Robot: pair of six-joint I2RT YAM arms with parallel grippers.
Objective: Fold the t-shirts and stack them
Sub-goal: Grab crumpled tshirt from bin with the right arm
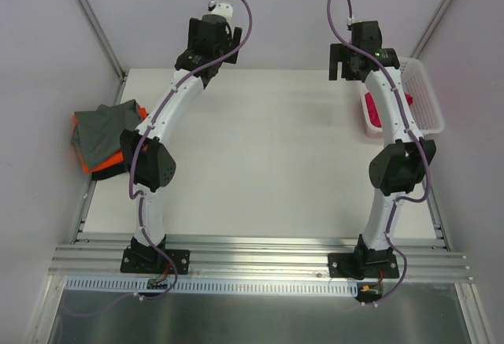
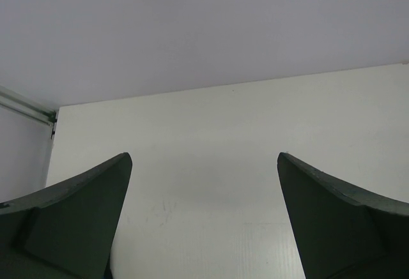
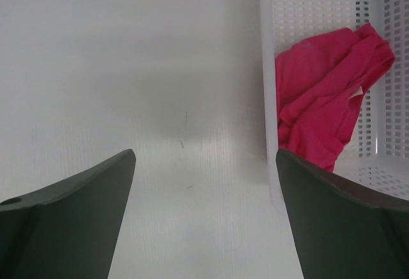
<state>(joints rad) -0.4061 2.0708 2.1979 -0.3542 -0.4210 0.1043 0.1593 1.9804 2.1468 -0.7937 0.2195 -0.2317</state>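
Note:
A stack of t-shirts lies at the table's left edge: a grey one (image 1: 106, 127) on top, an orange one (image 1: 112, 160) under it, dark cloth lowest. A magenta-pink t-shirt (image 3: 326, 97) lies crumpled in the white mesh basket (image 3: 268, 68) at the right; it also shows in the top view (image 1: 372, 112). My left gripper (image 1: 214, 38) is open and empty over the far left of the table, its fingers (image 2: 89, 215) wide apart. My right gripper (image 1: 358, 59) is open and empty, just left of the basket's rim, fingers (image 3: 332, 221) apart.
The white table (image 1: 268, 155) lies between the two arms. The basket (image 1: 425, 100) stands at the far right edge. Aluminium rails (image 1: 260, 253) run along the near edge. Walls close the back and both sides.

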